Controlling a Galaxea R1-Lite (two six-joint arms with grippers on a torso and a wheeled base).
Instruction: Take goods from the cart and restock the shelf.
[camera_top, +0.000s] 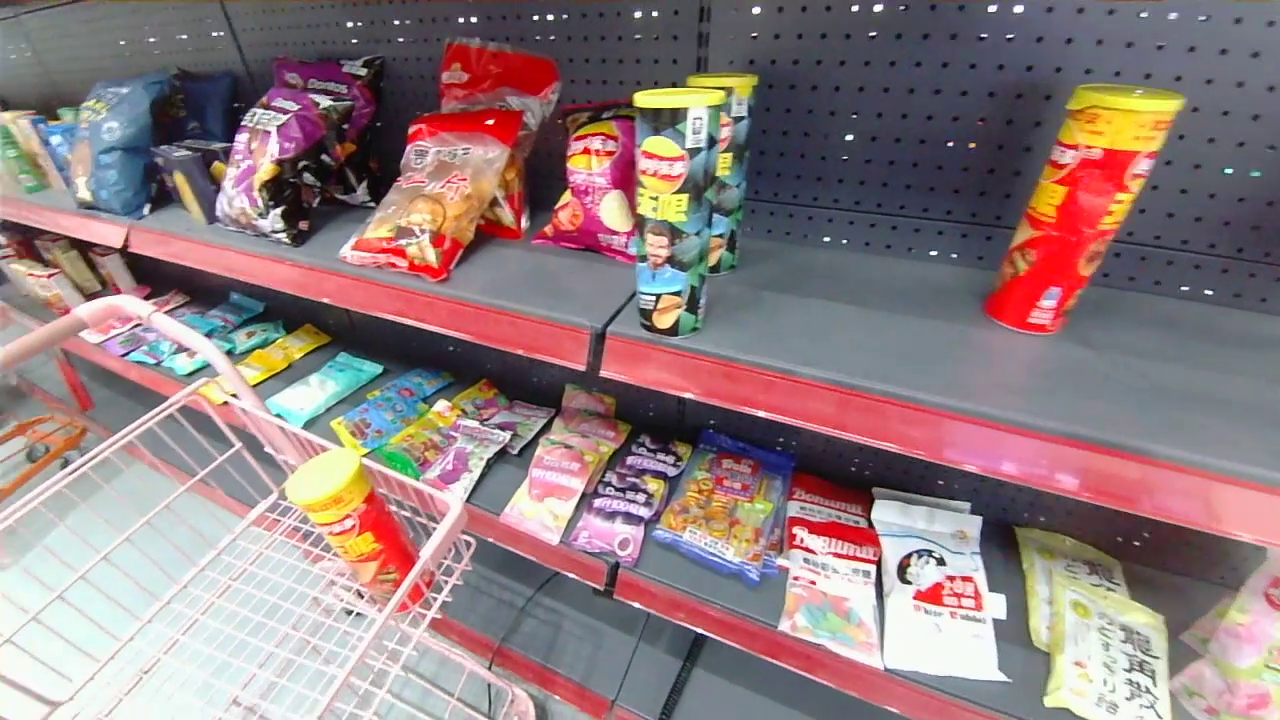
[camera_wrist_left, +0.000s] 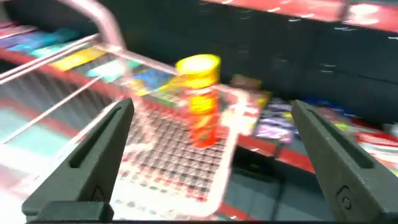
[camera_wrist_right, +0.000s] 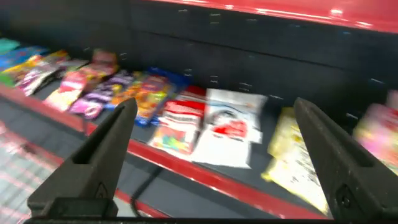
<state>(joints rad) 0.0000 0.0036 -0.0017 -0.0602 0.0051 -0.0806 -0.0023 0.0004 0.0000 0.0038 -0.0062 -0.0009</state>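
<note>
My left tool (camera_wrist_left: 211, 111) is wide open and empty, facing the red chip can (camera_wrist_left: 200, 99) standing in the far right corner of the pink cart (camera_top: 452, 520). My right tool (camera_wrist_right: 214, 112), also open, hangs near the lower shelf (camera_wrist_right: 186, 165). I fear a finger may catch the cart wire and tip the can

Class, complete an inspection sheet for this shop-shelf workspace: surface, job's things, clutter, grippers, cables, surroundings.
Surface: upper shelf, grey, red-edged, partly bare.
Job's things: red can standing in pink cart; second red can on upper shelf.
Clutter: snack bags and two dark cans above; packets on lower shelf.
Grippers: left gripper and right gripper open, holding nothing.
Cables: dark cables under lower shelf.
Surroundings: pegboard back wall.
</note>
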